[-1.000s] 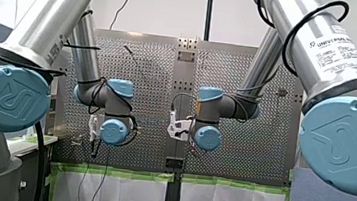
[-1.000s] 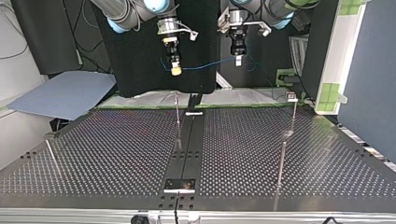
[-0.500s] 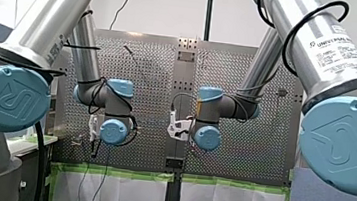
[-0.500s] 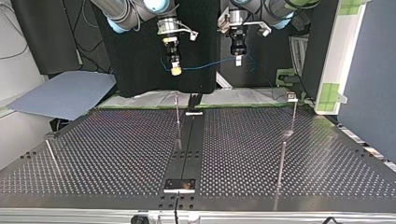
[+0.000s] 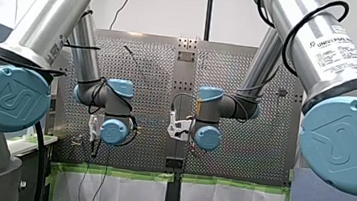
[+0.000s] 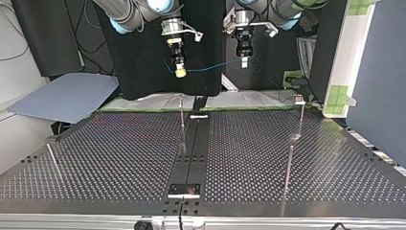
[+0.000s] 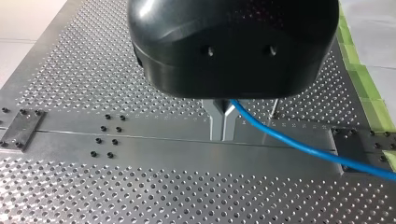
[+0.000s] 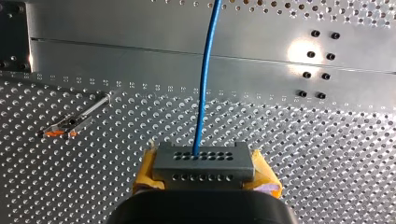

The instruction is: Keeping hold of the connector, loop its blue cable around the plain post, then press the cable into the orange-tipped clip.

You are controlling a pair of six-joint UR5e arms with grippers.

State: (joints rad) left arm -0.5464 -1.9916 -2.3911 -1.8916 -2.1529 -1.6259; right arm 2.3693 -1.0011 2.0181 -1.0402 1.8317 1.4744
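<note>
Up over the table (image 7: 140, 196), right gripper (image 8: 205, 173) pinches the connector (image 8: 203, 161), left gripper (image 7: 223, 123) squeezed on the cable (image 8: 205, 84), looping and clip (image 8: 60, 128) not done yet

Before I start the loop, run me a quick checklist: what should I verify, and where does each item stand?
1. The right gripper holds the connector between its fingers: ok.
2. The left gripper is shut on the blue cable: ok.
3. The cable runs free between the two grippers, unsnagged: ok.
4. The orange-tipped clip is unobstructed: ok.
5. Enough slack for the loop: cannot tell.
</note>
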